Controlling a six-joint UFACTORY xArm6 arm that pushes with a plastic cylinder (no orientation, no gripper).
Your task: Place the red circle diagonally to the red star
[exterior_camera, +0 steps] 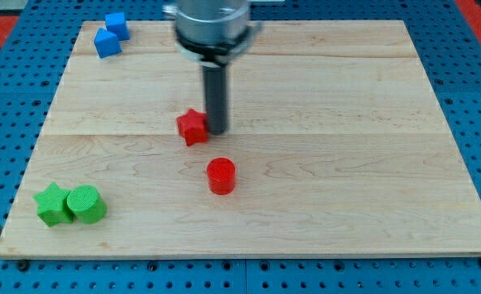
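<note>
My tip point(217, 131) is down on the bench point(346, 163), right beside the red star point(192, 126), on the star's right as the view has it. Touching or only just apart, I cannot say; the rod and the star's edge meet too closely in this view. No claw on this arm, just my straight dark rod, so there is nothing to open or close and nothing gripped.

The red circle point(221, 175) sits below the star and a little toward the view's right, near it but clearly apart, with bare wood between the two. It stands flat on its base, round face up. From my tip, the circle is almost straight down the view, well clear of the rod.

Over at the view's top left, two blue blocks: one blue block point(116, 24) higher up, another blue block point(106, 42) just below and left of it, the pair touching or very nearly so. Their exact shapes are hard to make out.

Down at the view's bottom left, a green star point(52, 204) and a green circle point(86, 204) sit side by side, pressed together, the star on the left.
</note>
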